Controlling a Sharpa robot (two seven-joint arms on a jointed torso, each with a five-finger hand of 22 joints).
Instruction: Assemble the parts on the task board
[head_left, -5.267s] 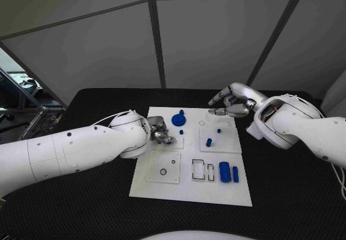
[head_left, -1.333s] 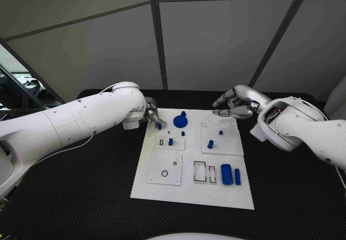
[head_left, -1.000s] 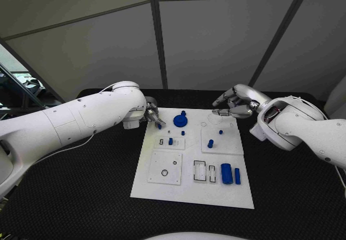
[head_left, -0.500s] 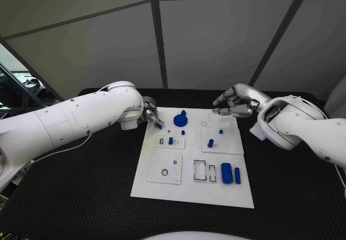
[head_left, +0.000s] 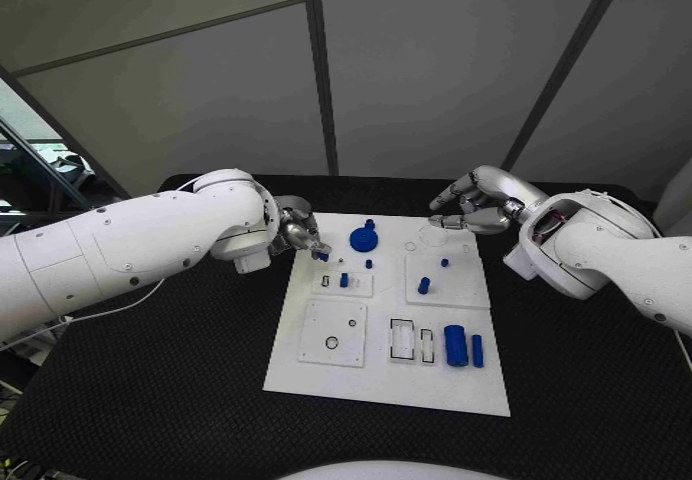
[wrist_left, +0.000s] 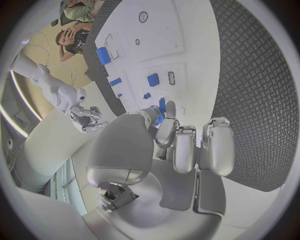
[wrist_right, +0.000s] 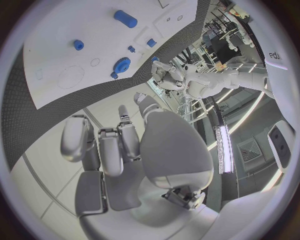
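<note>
- Left hand (head_left: 299, 234) has drawn back to the task board (head_left: 378, 385) far-left edge, pinching a small blue part (wrist_left: 161, 106).
- Right hand (head_left: 469, 207), fingers curled and holding nothing you can see, hovers unchanged.
- Expect placement next.

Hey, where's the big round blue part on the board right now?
In the head view, the round blue part sits near the task board's far edge, left of centre, just right of the left hand.

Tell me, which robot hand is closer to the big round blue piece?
Left. The left hand sits just beside the big round blue piece; the right hand hovers farther off, past the board's far corner.
</note>
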